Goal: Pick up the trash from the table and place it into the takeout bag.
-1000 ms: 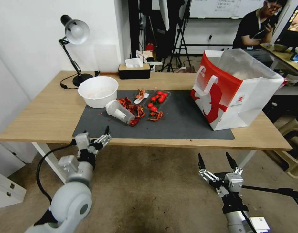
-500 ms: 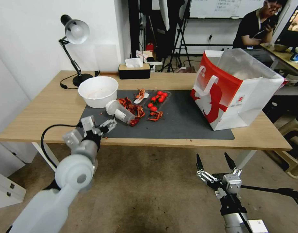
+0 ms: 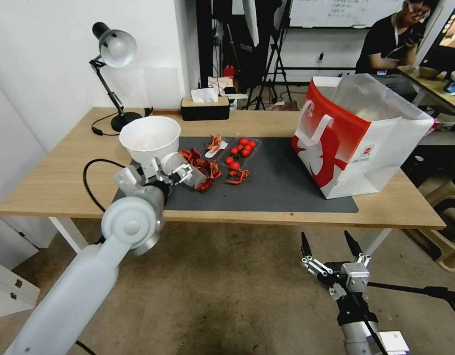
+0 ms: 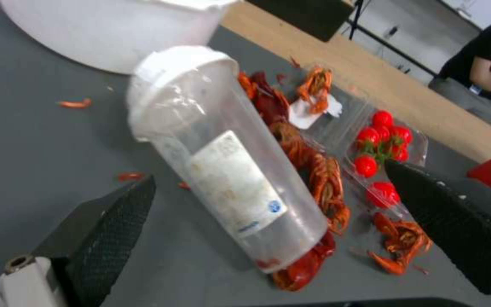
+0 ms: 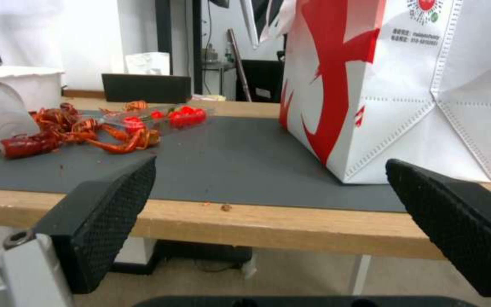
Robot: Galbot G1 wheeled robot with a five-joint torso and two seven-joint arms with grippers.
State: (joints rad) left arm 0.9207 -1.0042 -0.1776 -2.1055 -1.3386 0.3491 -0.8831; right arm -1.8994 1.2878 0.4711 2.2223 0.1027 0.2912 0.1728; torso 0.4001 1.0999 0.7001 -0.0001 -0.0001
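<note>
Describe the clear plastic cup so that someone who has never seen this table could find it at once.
On the dark grey mat of the light wood table, look beside the round white bowl. The clear plastic cup lies on its side against red crayfish shells, ahead of the left claw's open fingers. Alone there, it is see-through, white-lidded and white-labelled.

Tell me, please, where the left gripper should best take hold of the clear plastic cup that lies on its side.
Probably mid-body, across the label: the clear plastic cup lies on the mat, and the open left gripper is still approaching it. The lidded end is wider.
</note>
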